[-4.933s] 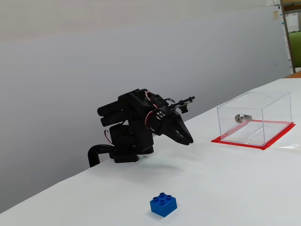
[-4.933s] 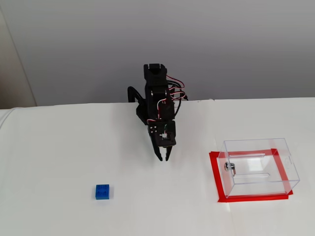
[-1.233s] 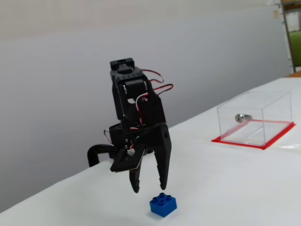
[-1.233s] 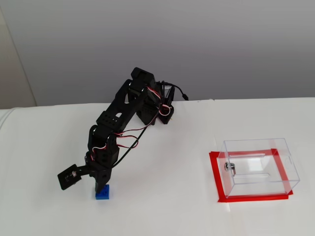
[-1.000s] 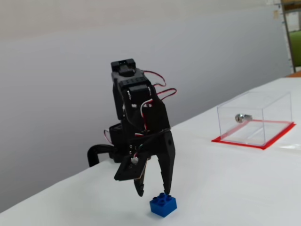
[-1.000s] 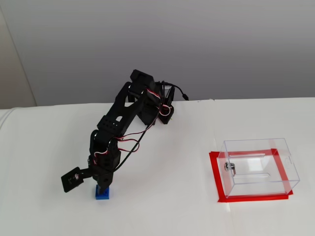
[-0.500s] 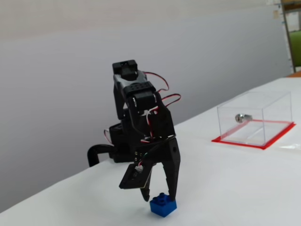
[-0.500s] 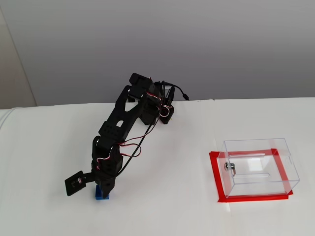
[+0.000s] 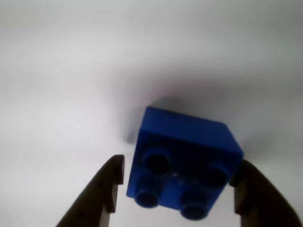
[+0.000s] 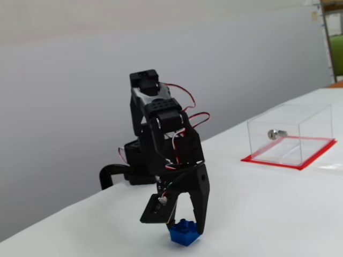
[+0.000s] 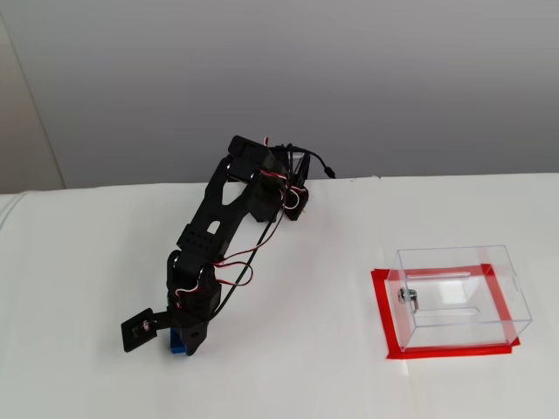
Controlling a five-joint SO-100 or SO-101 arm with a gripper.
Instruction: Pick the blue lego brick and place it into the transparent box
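Observation:
The blue lego brick (image 9: pixel 184 156) lies on the white table, tilted in the wrist view with its four studs facing the camera. My gripper (image 9: pixel 177 172) is open and straddles it: the right finger touches the brick's side, the left finger stands a small gap away. In both fixed views the gripper (image 10: pixel 185 225) (image 11: pixel 181 339) is down at the table around the brick (image 10: pixel 183 234) (image 11: pixel 177 343). The transparent box (image 10: pixel 289 131) (image 11: pixel 458 292), with a silver lock (image 11: pixel 409 298) and a red-edged base, stands far to the right, empty.
The arm's base (image 11: pixel 281 194) sits at the back of the white table (image 11: pixel 288 375) near the grey wall. A black clamp (image 10: pixel 110 174) holds the base at the table edge. Bare tabletop lies between the arm and the box.

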